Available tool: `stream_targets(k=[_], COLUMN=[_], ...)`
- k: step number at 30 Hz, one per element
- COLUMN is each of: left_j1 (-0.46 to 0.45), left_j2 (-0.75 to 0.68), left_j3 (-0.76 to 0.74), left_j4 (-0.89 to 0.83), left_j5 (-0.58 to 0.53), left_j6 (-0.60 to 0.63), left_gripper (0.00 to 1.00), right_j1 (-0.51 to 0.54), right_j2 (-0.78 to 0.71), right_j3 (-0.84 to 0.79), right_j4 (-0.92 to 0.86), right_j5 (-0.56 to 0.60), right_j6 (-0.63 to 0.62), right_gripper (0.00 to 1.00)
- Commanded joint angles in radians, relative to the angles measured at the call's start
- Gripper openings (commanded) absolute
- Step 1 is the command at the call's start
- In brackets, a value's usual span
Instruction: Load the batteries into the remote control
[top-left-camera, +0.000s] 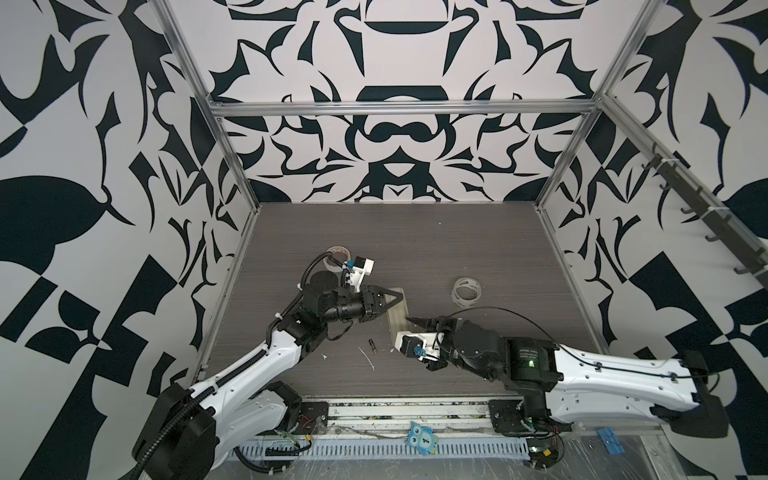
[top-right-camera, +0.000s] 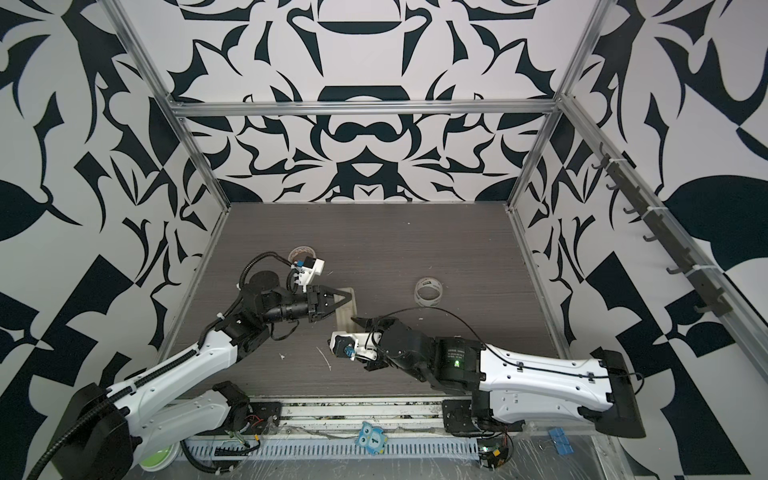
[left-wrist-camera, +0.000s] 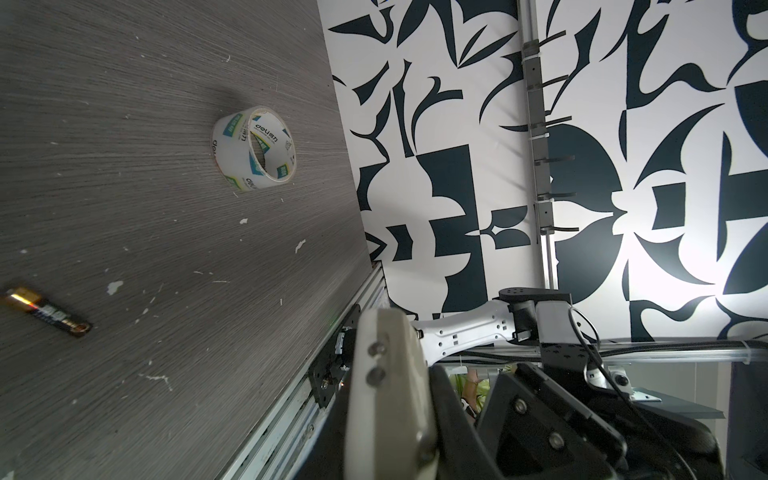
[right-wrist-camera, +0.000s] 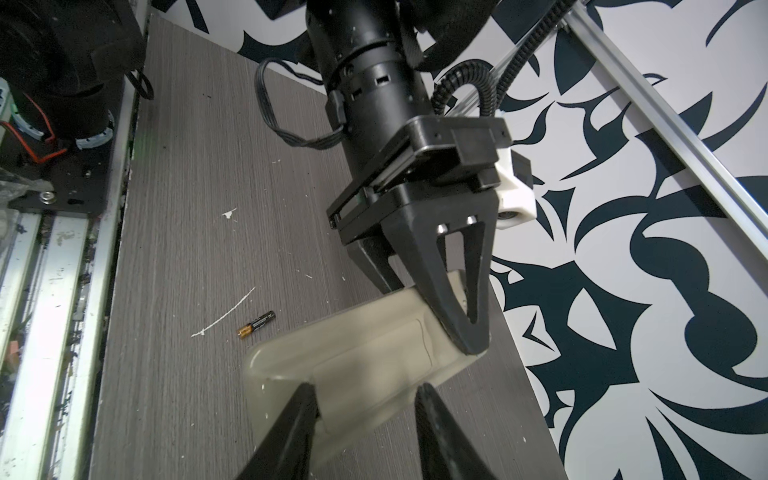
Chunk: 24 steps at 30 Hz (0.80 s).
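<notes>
Remote control (right-wrist-camera: 353, 353) is pinched at one end by the left gripper (right-wrist-camera: 449, 328), jaws clamped across its thin body. Its plain beige back faces up, with a seam that looks like the battery cover, seemingly shut. Right gripper (right-wrist-camera: 365, 395) sits at the remote's other end with its jaws apart and nothing between them; can't tell if the tips touch the plastic. One battery (right-wrist-camera: 256, 325) lies flat on the table (right-wrist-camera: 187, 166) near the remote's free end, and the second one isn't visible anywhere. Remote's probably light, stiff and a bit slick, so a one-end pinch could let it swivel. Battery's tiny and round, likely to roll, so grabbing it across the middle seems safest.
</notes>
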Motion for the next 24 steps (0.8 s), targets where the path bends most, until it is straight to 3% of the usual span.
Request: stream_targets(k=[1,10,24], left_j1=[0.004,0.014,0.026], left_j2=[-0.025,-0.024,-0.002], left_j3=[0.022,0.031,0.078], left_j4=[0.02,0.005,-0.026], left_j5=[0.03,0.067,0.169], left_j6=[-0.003,0.007,0.02], left_gripper=[0.0,0.0,0.0], right_j1=[-0.003,-0.003,-0.003], right_j2=[0.011,0.029,0.099], right_j3=[0.042,0.053,0.084], right_j4=[-0.006,-0.04,-0.07], right_j5=[-0.028,-0.046,0.058], right_j6=[0.02,0.028,-0.028], right_gripper=[0.44,0.44,0.44])
